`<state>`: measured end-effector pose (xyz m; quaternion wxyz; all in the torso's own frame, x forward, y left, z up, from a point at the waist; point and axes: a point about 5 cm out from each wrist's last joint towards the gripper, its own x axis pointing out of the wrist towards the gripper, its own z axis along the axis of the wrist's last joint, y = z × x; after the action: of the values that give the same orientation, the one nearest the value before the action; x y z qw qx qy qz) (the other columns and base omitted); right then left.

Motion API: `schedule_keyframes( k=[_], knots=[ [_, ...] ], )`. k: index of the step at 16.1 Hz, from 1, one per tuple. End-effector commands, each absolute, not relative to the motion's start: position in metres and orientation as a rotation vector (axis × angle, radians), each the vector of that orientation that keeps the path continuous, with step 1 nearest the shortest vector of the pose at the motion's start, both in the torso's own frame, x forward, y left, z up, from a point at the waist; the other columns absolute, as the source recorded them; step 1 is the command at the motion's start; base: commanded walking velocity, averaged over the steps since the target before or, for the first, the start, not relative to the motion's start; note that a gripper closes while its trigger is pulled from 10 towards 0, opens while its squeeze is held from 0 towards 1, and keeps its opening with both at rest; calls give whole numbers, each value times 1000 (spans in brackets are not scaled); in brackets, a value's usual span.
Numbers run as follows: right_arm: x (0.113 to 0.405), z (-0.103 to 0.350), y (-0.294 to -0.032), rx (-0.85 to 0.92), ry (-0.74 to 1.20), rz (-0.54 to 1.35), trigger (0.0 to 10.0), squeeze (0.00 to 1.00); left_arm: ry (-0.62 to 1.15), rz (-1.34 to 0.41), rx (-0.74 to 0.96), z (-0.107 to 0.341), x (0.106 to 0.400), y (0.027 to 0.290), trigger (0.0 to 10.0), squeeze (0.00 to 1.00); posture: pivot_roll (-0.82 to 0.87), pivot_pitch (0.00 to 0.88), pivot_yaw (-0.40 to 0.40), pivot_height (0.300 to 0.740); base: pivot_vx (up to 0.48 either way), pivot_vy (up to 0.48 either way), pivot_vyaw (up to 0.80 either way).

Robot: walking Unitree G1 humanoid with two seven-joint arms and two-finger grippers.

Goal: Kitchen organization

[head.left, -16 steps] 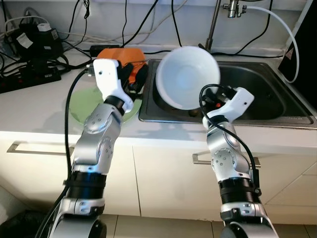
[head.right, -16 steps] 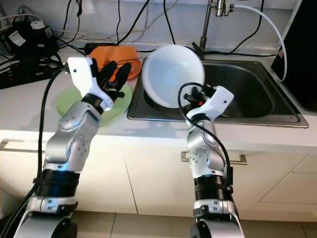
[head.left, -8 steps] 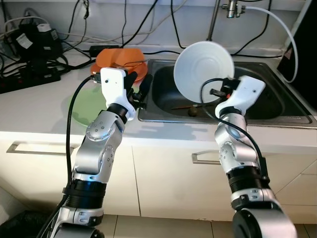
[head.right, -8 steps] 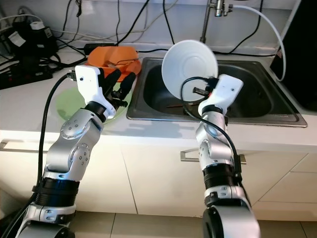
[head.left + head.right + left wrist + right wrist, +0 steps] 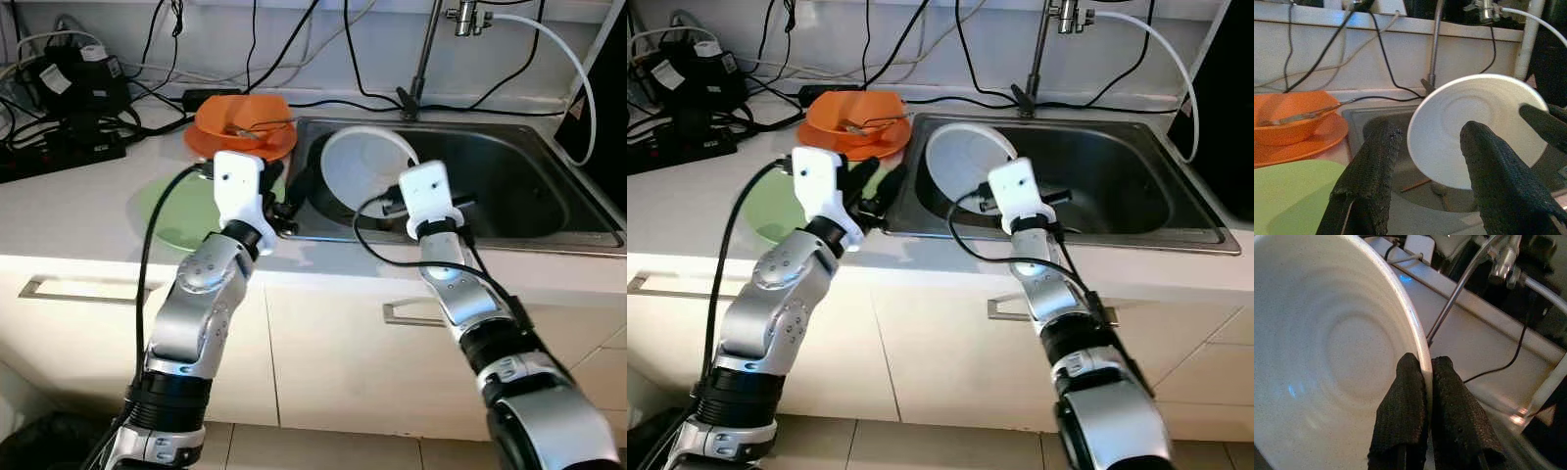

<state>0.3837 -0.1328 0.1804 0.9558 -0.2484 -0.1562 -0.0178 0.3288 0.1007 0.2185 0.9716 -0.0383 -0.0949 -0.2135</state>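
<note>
A white bowl [image 5: 364, 168] hangs tilted on its side low over the left part of the steel sink [image 5: 519, 181]. My right gripper [image 5: 1426, 364] is shut on the bowl's rim [image 5: 1418, 340], one finger on each side of it. My left gripper [image 5: 1426, 134] is open and holds nothing. It hovers at the sink's left rim [image 5: 286, 201], beside the right edge of a green plate [image 5: 176, 211] on the counter. In the left wrist view the bowl's inside [image 5: 1474, 127] faces that gripper.
An orange bowl [image 5: 241, 117] with a spoon in it sits on an orange plate behind the green plate. The faucet [image 5: 423, 54] rises behind the sink, with a white hose [image 5: 573, 69] to its right. Power strips and cables [image 5: 69, 93] crowd the back left counter.
My right gripper has turned the bowl above the sink. The left gripper has lowered toward the sink's left rim.
</note>
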Motion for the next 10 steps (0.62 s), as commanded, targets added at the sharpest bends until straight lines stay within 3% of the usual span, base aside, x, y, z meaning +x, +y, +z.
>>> schedule_keyframes(
  k=[1,10],
  knots=[
    [387,199,-129,-532,-409,-38,10000,0,-205,-451,-64,223,325,97,10000,0,62,0,-1,740,0,0,0],
    [388,184,-121,-726,-423,13,10000,0,-202,-459,-50,224,322,97,10000,0,73,0,2,740,0,0,0]
  ],
)
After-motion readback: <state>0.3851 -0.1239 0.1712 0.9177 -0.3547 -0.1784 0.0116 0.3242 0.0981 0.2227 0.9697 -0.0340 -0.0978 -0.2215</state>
